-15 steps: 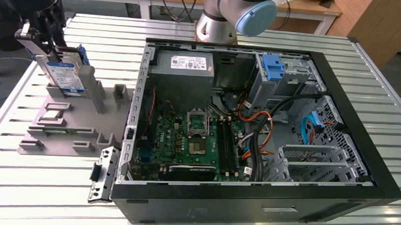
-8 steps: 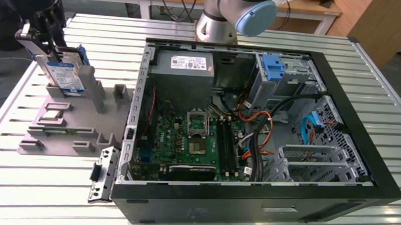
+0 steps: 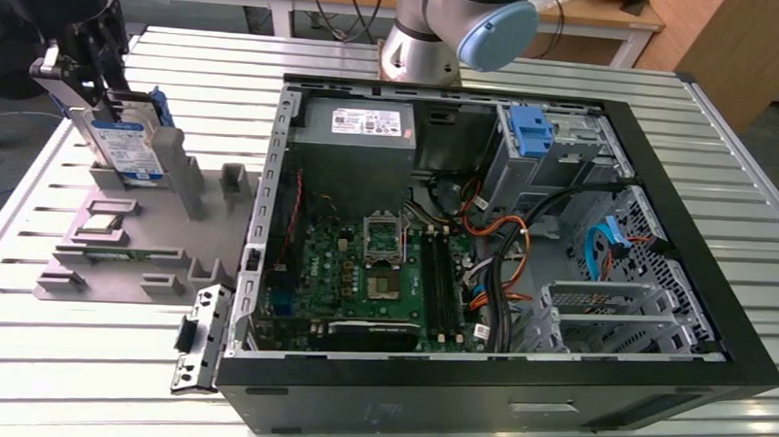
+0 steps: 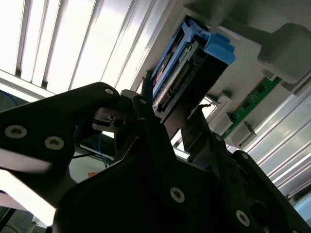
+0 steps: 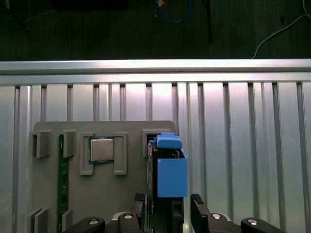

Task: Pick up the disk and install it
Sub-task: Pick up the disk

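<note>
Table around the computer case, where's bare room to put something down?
The table is bare at the exterior view's front left, between the grey holder, the computer case and the near edge, and in a strip past the case on the exterior view's right. Crowded: the holder, with a chip and the disk with the gripper at it, and inside the case.

Bright, even light; glare on table [image 4: 58, 43]

We note the disk [image 3: 128, 143] silver with blue rails and a blue-and-white label, the tray [image 3: 168, 240] grey, the desk [image 3: 73, 363] ribbed silver, the case [image 3: 487, 402] black.
</note>
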Motion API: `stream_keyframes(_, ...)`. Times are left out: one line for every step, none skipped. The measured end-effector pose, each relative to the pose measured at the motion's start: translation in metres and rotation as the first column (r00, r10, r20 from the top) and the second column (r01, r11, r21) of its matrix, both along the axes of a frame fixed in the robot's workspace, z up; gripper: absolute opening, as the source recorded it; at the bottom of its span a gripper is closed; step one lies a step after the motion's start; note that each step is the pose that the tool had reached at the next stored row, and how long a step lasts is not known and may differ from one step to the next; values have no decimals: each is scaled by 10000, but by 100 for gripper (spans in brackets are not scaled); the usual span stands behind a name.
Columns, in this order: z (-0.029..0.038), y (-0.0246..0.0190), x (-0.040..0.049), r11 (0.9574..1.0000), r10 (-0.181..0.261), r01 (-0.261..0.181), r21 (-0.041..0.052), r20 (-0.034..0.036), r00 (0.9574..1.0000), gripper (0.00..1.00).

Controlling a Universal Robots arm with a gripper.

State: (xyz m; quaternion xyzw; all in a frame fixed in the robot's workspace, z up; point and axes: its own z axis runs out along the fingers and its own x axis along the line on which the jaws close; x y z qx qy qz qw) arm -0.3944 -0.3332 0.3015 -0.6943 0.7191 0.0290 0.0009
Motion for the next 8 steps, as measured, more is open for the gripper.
stream_keyframes(0,0,0,10000,0,0,0,1,10000,50)
stream_keyframes(-1,0,0,10000,0,0,0,1,10000,50)
stream_keyframes(-1,0,0,10000,0,0,0,0,10000,50)
stream_keyframes(-1,0,0,10000,0,0,0,0,10000,50)
stream_keyframes(-1,0,0,10000,0,0,0,1,10000,50)
stream_keyframes(-1,0,0,10000,0,0,0,0,10000,50)
stream_keyframes(-1,0,0,10000,0,0,0,0,10000,50)
stream_keyframes(-2,0,0,10000,0,0,0,0,10000,48)
